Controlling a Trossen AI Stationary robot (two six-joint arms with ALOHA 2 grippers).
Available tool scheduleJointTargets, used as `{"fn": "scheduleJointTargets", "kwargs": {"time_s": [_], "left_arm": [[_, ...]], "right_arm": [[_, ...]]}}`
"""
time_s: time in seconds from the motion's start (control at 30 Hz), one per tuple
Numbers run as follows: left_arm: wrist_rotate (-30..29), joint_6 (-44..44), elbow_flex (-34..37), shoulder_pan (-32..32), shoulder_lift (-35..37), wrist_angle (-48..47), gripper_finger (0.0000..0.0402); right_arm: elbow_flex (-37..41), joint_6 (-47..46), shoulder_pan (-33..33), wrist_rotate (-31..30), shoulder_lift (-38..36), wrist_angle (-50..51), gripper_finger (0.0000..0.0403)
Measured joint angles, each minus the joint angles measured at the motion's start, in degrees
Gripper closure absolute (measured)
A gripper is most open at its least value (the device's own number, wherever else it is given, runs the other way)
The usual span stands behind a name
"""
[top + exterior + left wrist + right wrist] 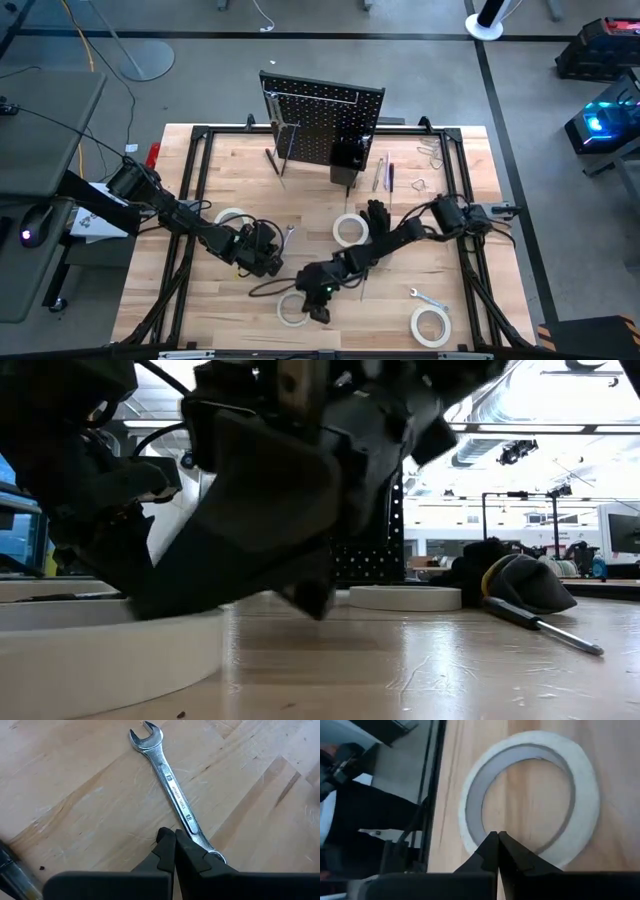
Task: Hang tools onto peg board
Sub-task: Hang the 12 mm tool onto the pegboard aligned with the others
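- Two dark arms reach over the wooden tabletop; both grippers have their fingers pressed together and hold nothing
- left gripper sits low over the left-centre of the tabletop, its tips just above the ring end of a silver wrench; that wrench lies flat on the wood with its open jaw pointing away from the fingers; in the high view it shows just beside the gripper
- right gripper is down near the front edge, its closed tips over the near rim of a white tape roll lying flat; the same roll shows in the high view, partly under the gripper
- three more tape rolls lie flat: one at the left, one at the centre, one at the front right
- second wrench lies on the wood just behind the front-right roll
- black glove-like bundle rests just right of the centre roll, under the right arm; the low view shows it with a screwdriver lying in front of it
- peg board stands upright at the back centre, with a small black bin on its face; slim tools lie on the tabletop just to its right, and rods lean at its left
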State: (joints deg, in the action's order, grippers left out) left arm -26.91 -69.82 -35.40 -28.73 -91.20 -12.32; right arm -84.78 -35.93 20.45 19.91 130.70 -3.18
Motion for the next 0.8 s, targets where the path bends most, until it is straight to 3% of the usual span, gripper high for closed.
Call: {"fn": "scheduleJointTargets", "kwargs": {"time_s": [0.3,0.5,0.67,0.8], "left_arm": [[4.0,-0.4,0.0,-0.6,1.3,-0.1,0.0401],[4.9,0.9,0.1,-0.9,6.9,-2.2,0.0401],[-4.1,-2.8,0.1,-1.5,13.3,-5.4,0.0401],[-3.1,-3.0,0.0,-1.5,11.8,-2.9,0.0401]], "right_arm": [[0.1,1.6,1.6,0.3,-5.3,23.4,0.0403],[0.6,6.9,2.1,-5.7,-12.7,40.8,0.0403],[0.4,9.8,0.1,-9.6,-17.6,45.5,0.0403],[0.4,12.2,-3.2,-10.8,-19.0,43.5,0.0403]]}}
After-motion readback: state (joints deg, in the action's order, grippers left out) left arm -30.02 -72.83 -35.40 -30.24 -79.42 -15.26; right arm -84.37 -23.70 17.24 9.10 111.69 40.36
